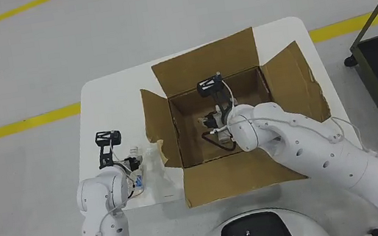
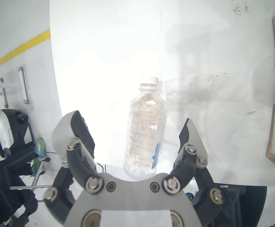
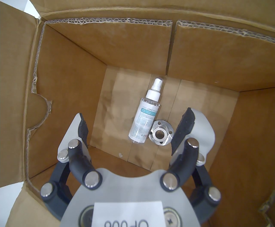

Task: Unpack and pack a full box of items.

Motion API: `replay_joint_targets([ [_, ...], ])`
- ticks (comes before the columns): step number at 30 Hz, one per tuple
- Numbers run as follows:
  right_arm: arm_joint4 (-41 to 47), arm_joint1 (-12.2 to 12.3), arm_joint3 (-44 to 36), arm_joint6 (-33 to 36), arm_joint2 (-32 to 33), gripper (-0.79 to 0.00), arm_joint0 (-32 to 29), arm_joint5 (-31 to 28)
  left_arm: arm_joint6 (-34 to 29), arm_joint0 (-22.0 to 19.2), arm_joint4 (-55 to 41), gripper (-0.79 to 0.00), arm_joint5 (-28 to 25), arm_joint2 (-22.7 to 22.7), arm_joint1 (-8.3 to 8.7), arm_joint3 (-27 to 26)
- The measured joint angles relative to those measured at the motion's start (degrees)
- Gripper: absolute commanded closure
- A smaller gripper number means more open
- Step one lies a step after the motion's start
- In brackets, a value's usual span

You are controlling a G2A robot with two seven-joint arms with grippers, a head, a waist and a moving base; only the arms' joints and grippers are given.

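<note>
Near left edge of table (image 2: 107, 43): left gripper (image 2: 132, 120) spread wide, holding nothing. Clear plastic bottle (image 2: 144, 146) sits between its fingers, no pad touching it. Its base is at the near table edge and its white cap points far. Can't tell for sure if it lies flat or stands.

Bottle looks empty and crinkled, so likely very light, thin-walled, easy to dent, a bit slick. Best hold is probably across the ribbed mid-body with a soft squeeze, not the cap or neck.

Just right of the cap, a clear plastic bag (image 2: 204, 86) lies flat on the table.

Mid table, right of that: cardboard box (image 1: 203, 64), all four flaps folded out. Right gripper (image 3: 135, 115) hangs inside the box above the floor, fingers apart, gripping nothing.

On the box floor:
- Small spray bottle (image 3: 144, 120) lying on its side, white pump head, printed label.
- Round metal flange (image 3: 161, 134) lying flat, just beside the spray bottle's base end, maybe touching.

Spray bottle reads as light, rigid, smooth and round, so it may roll. Pinch across the labelled barrel, not the pump. Flange is probably heavy for its size, stiff and low to the floor. Take it across the rim, and watch that it doesn't knock the spray bottle.
</note>
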Motion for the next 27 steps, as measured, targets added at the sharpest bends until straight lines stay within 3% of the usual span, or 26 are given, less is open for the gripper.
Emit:
replay_joint_targets([
  [10, 0.1, -0.3, 0.9, -0.5, -0.2, -0.785, -1.0, -1.7, 0.0, 0.0, 0.0, -0.785, 0.0, 0.0, 0.00, 0.0],
  [17, 1.7, -3.3, 4.3, -0.8, -2.8, -0.785, 0.6, 6.2, 0.0, 0.0, 0.0, -0.785, 0.0, 0.0, 0.00, 0.0],
  [18, 1.7, -4.0, 5.5, -0.8, -3.6, -0.517, 1.5, 7.1, 0.0, 0.0, 0.0, -0.785, 0.0, 0.0, 0.00, 0.0],
  [21, 1.8, -5.6, 8.7, -0.2, -5.4, -0.385, 3.5, 8.6, 0.0, 0.0, 0.0, -0.785, 0.0, 0.0, 0.00, 0.0],
  [23, 2.2, -6.5, 10.7, -0.4, -5.9, -0.406, 4.3, 9.2, 0.0, 0.0, 0.0, -0.785, 0.0, 0.0, 0.00, 0.0],
  [24, 2.6, -7.0, 12.0, -0.6, -6.2, -0.536, 4.6, 9.4, 0.0, 0.0, 0.0, -0.785, 0.0, 0.0, 0.00, 0.0],
  [27, 3.6, -8.1, 15.0, -1.1, -6.5, -0.505, 5.1, 9.1, 0.0, 0.0, 0.0, -0.785, 0.0, 0.0, 0.00, 0.0],
])
